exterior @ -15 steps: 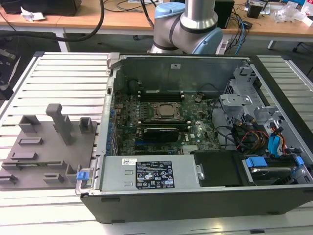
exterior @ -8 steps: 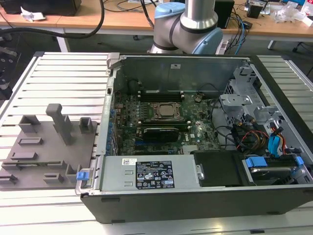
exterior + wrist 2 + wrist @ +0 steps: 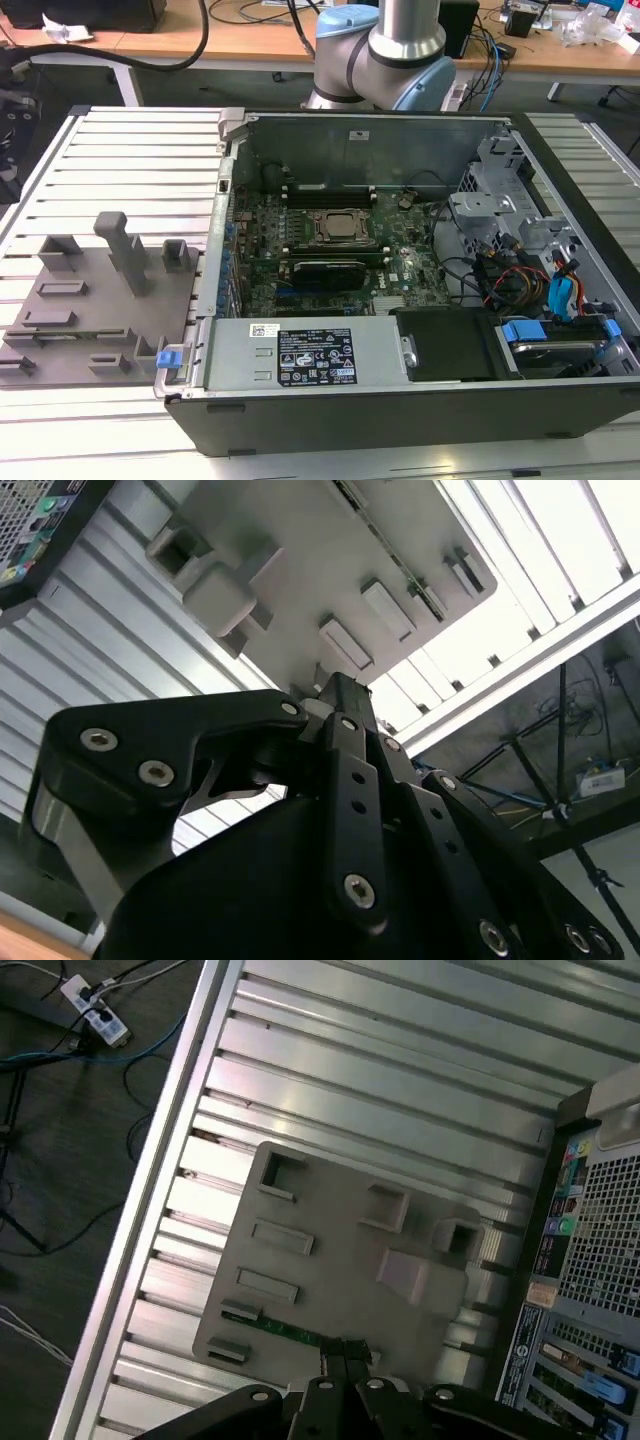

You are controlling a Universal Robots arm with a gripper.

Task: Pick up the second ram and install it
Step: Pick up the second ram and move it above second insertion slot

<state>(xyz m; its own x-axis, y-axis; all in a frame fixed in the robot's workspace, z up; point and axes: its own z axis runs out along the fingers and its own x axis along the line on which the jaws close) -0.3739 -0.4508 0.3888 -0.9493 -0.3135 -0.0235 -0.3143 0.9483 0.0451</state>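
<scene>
First wrist view has the pincer [image 3: 343,1358] nearest, fingertips drawn together with nothing between them, above the grey fixture plate [image 3: 340,1260]. The second ram [image 3: 285,1330] sits in a slot near that plate's edge, on the slatted counter [image 3: 400,1070] beside the computer case [image 3: 600,1220].

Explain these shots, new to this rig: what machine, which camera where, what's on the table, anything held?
One robot arm with a gripper. The exterior view, off the arm, shows an open computer case on a slotted metal table, a grey fixture plate at the exterior view's left. Both wrist views come from cameras on the arm, looking past the gripper at that plate. The second ram, a green stick, lies along the plate's edge. Whether anything is held, I cannot tell.
</scene>
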